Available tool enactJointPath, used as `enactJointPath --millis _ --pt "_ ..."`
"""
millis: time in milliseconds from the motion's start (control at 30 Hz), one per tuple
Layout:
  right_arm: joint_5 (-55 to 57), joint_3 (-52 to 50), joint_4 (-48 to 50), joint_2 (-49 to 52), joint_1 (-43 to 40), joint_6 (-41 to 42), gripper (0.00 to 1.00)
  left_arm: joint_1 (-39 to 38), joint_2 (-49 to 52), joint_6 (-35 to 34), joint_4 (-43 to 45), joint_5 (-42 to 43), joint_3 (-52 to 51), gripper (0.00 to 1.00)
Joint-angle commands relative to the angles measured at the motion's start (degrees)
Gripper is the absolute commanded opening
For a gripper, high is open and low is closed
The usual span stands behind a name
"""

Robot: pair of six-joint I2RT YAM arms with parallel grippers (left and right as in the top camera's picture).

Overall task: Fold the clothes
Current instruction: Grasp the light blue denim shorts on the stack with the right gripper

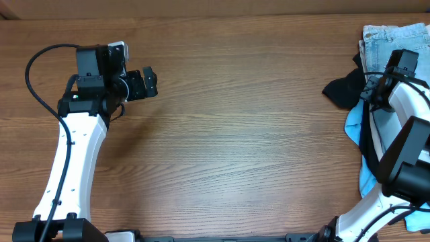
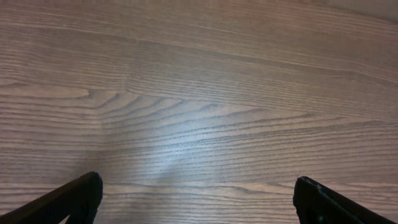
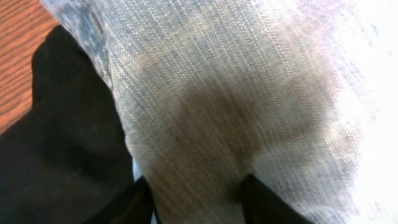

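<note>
The faded light-blue denim shorts [image 1: 390, 37] lie at the far right edge on a heap with a black garment [image 1: 342, 91] and a bright-blue garment [image 1: 356, 128]. My right gripper [image 1: 394, 67] is down on the shorts. In the right wrist view its fingers [image 3: 196, 199] are partly closed with a bunched fold of denim [image 3: 236, 93] between them, and the black garment [image 3: 62, 143] lies to the left. I cannot make out a cream garment. My left gripper [image 1: 149, 83] is open and empty above bare wood at the far left [image 2: 196, 193].
The wooden table [image 1: 235, 134] spans the whole view. The heap sits against the right edge, partly under the right arm. The left arm's cable loops at the far left [image 1: 30, 67].
</note>
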Motion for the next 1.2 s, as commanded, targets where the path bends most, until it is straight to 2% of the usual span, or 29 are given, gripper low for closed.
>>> enactJointPath --millis 0,233,533,567,600,633,700,767,833,867,933,1133,1167 --pt "-1.97 -1.03 0.61 0.79 0.20 -0.04 0.35 0.00 0.39 0.26 0.33 -0.31 1.14 1.00" --pt "-1.99 -0.26 0.48 -1.27 0.20 0.46 0.18 0.00 0.37 0.26 1.84 -0.33 1.14 1.00" --pt "-2.23 -0.07 -0.94 -12.39 0.22 0.42 0.18 0.00 0.15 0.24 4.90 -0.09 1.46 1.00" --pt "-2.29 -0.07 -1.38 -13.88 0.22 0.42 0.20 0.00 0.02 0.26 5.14 -0.09 1.49 1.00" --pt "-2.47 -0.07 -1.81 -15.13 0.26 0.39 0.27 0.00 -0.09 0.26 5.42 -0.02 1.49 1.00" --pt "-2.93 -0.07 -2.36 -16.63 0.28 0.22 0.29 0.00 -0.28 0.26 5.60 0.00 1.57 1.00" --pt "-4.26 -0.07 -3.45 -18.86 0.28 -0.11 0.28 0.00 -0.61 0.28 6.08 0.07 1.68 1.00" --pt "-6.73 -0.07 -4.37 -20.72 0.28 -1.25 0.19 0.00 -1.11 0.28 6.88 0.13 1.73 1.00" --pt "-7.72 -0.07 -4.57 -21.53 0.28 -1.25 0.17 0.00 -1.75 0.28 7.65 0.13 1.73 1.00" --pt "-7.69 -0.07 -4.55 -21.53 0.28 -1.25 0.19 0.00 -1.99 0.28 7.82 0.13 1.73 1.00" --pt "-7.67 -0.11 -4.68 -21.11 0.28 -1.27 0.32 0.00 -2.25 0.28 7.89 0.24 1.73 1.00" --pt "-7.58 -0.46 -4.44 -18.05 0.26 -1.31 0.56 0.00 -2.21 0.28 6.49 0.28 1.73 1.00" --pt "-7.61 -0.46 -4.33 -17.11 0.26 -1.49 0.58 0.00 -2.21 0.28 6.32 0.26 1.73 1.00"
